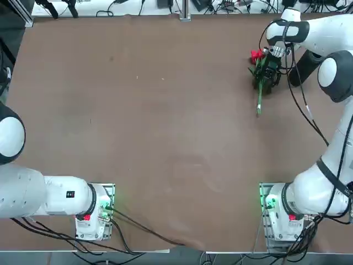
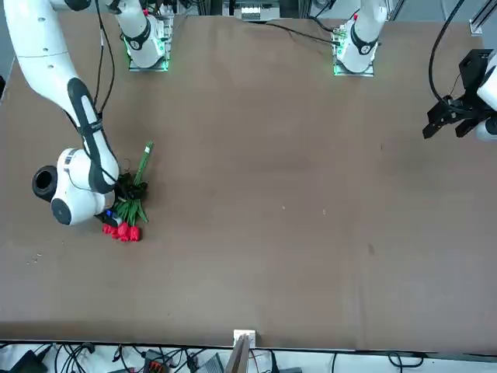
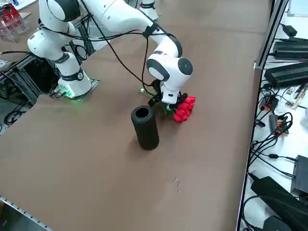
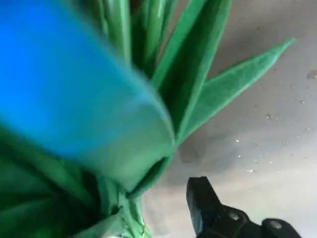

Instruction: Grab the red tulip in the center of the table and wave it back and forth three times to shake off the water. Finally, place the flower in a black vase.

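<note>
And here's the right claw (image 1: 268,73), right down at the leafy middle of the red tulips (image 1: 257,56), and everything now turns on how that bunch lies. Look from overhead: the long axis runs nearly straight out from the robot's side, the red heads just beyond the claw and a touch to its left, the green stems (image 1: 259,98) trailing back from it toward the arm bases, pale cut ends nearest home. The right arm (image 3: 166,53) is the one on the spot.

Now the claw itself: wide open! In the wrist view one black finger (image 4: 200,198) stands clear of the greenery, with bare tabletop (image 4: 257,148) showing between it and the leaves (image 4: 233,91). The other is lost behind foliage, so whether it touches, I can't tell. No grip to be seen; the bunch is in among the jaws or right beside them.

What's wanted next, I'd say, is a squeeze across those stems, square to their length, and firm enough for three shakes. Leaves could slip or bunch up in there. And mind the black vase (image 3: 145,129), upright, near the claw on its right: a wide swing might well clip it!
</note>
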Robot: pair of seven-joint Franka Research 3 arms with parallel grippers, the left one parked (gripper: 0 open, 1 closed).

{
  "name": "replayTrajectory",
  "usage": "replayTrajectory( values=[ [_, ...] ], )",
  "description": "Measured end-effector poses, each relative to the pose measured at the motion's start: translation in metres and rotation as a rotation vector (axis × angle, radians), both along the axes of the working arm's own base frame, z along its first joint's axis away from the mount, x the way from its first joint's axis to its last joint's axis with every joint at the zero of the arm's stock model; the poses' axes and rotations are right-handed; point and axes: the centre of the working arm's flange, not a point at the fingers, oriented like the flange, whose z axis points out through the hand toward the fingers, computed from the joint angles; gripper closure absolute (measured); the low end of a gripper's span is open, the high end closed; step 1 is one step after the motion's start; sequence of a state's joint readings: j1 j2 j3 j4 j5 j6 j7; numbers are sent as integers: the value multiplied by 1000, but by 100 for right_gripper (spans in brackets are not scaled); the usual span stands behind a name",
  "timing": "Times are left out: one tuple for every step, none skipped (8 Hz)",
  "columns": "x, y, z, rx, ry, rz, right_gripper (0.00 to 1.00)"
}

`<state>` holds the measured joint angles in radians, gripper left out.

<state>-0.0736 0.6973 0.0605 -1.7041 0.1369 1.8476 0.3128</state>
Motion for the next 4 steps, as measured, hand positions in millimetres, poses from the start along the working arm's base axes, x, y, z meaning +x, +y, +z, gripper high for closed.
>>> replayTrajectory(
  values=[
    [-3, 1, 1, 4, 29, 4, 0],
    [-4, 1, 3, 7, 44, 7, 0],
    [-4, 1, 3, 7, 46, 7, 0],
    [-3, 0, 3, 7, 44, 6, 0]
  ],
)
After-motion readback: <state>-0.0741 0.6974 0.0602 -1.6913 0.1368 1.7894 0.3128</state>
